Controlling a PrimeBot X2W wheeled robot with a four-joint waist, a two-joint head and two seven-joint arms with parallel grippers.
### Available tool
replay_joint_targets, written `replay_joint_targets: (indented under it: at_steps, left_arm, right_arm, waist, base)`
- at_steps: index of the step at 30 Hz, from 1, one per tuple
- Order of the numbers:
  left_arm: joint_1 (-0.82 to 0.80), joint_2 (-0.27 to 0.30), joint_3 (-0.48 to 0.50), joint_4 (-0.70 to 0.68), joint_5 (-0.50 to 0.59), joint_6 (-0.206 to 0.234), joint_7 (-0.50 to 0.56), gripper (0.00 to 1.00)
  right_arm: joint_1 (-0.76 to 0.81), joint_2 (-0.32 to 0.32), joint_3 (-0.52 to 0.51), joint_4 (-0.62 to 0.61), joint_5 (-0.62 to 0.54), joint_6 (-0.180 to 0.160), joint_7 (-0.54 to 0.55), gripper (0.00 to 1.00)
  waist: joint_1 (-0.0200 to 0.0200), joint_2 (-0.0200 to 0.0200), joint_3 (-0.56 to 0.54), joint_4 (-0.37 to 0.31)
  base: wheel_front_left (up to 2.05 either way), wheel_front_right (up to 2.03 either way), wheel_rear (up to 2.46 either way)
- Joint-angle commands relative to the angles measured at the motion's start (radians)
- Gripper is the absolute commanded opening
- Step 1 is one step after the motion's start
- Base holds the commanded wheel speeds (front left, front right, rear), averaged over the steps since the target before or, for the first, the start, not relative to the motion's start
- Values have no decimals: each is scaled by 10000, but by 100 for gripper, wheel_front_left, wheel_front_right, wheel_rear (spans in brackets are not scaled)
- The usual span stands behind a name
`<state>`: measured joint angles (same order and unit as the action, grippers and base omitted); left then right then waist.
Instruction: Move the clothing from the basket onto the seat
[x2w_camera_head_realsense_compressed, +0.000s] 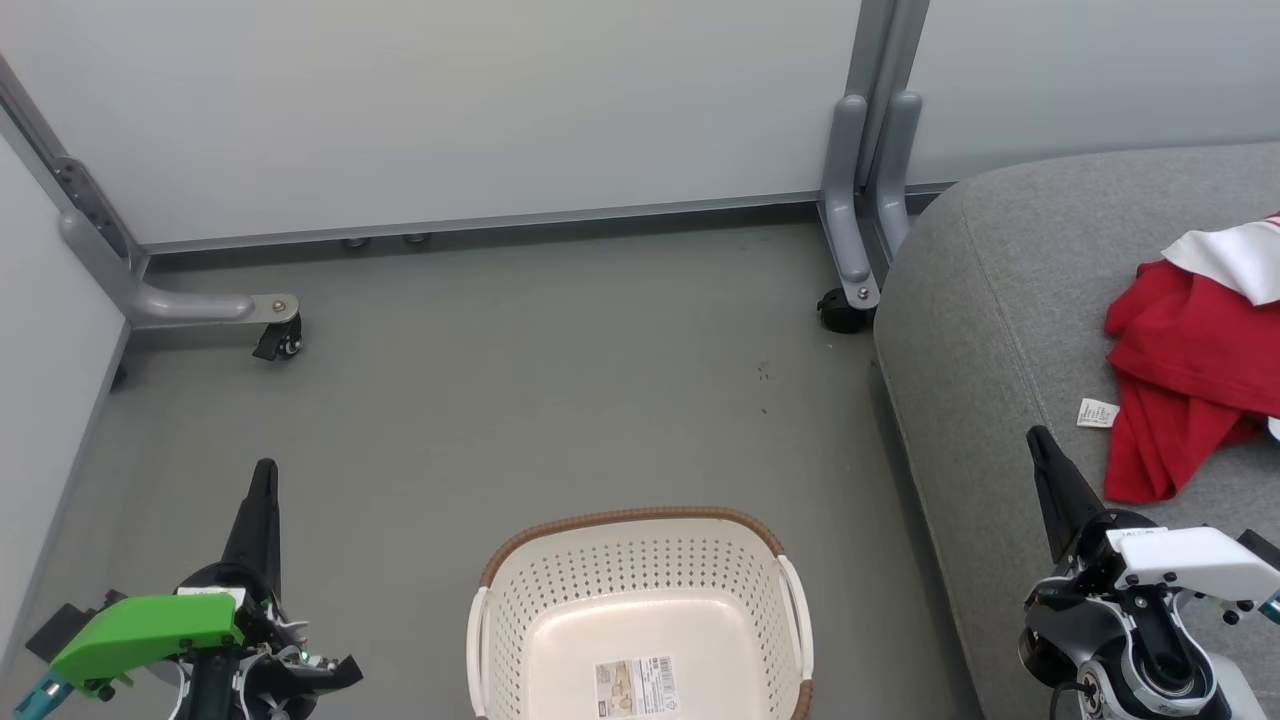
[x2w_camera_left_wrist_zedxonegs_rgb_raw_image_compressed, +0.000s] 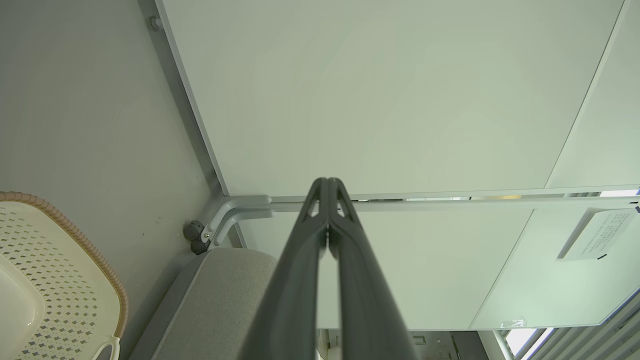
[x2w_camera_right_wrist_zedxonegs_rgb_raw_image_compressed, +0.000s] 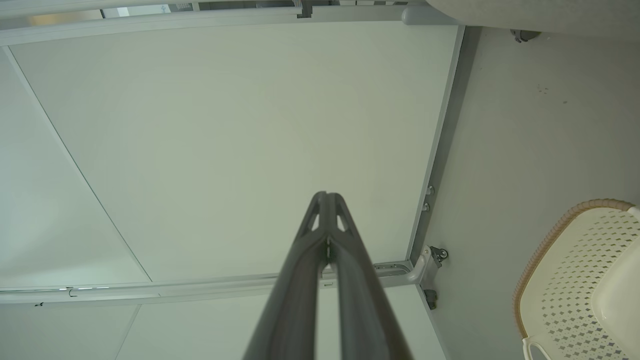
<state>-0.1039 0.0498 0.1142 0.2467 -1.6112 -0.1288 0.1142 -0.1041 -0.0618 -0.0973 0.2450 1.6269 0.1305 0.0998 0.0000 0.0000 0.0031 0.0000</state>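
My left jaws and right jaws are pressed together, empty. The oval cream perforated plastic basket (x2w_camera_head_realsense_compressed: 630, 570) looks bare; the red jersey clothing (x2w_camera_head_realsense_compressed: 1190, 385) lies right of it on the grey fabric seat (x2w_camera_head_realsense_compressed: 1000, 350). Moving seems done; I'd just rest.

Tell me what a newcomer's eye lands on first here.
The red clothing heaped on the grey seat at the right stands out most. Next, the cream basket at bottom centre, bare inside except a label. The left gripper and right gripper, both shut, flank it.

Clothing (x2w_camera_head_realsense_compressed: 1190, 385) heaped on seat (x2w_camera_head_realsense_compressed: 1000, 350); basket (x2w_camera_head_realsense_compressed: 630, 519) on floor (x2w_camera_head_realsense_compressed: 550, 380).
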Motion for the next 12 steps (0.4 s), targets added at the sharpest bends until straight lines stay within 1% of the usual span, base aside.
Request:
replay_joint_targets:
  at_steps: [1, 12]
  left_arm:
    - [-108, 4, 22, -23, -33, -49, 35, 0]
    - [-108, 4, 22, -22, -32, -49, 35, 0]
  right_arm:
    - [-78, 6, -33, 22, -31, 4, 39, 0]
    - [-80, 19, -52, 22, -55, 4, 39, 0]
  waist:
    - [0, 0, 0, 0]
    - [0, 0, 0, 0]
  base:
    - [0, 0, 0]
    - [0, 0, 0]
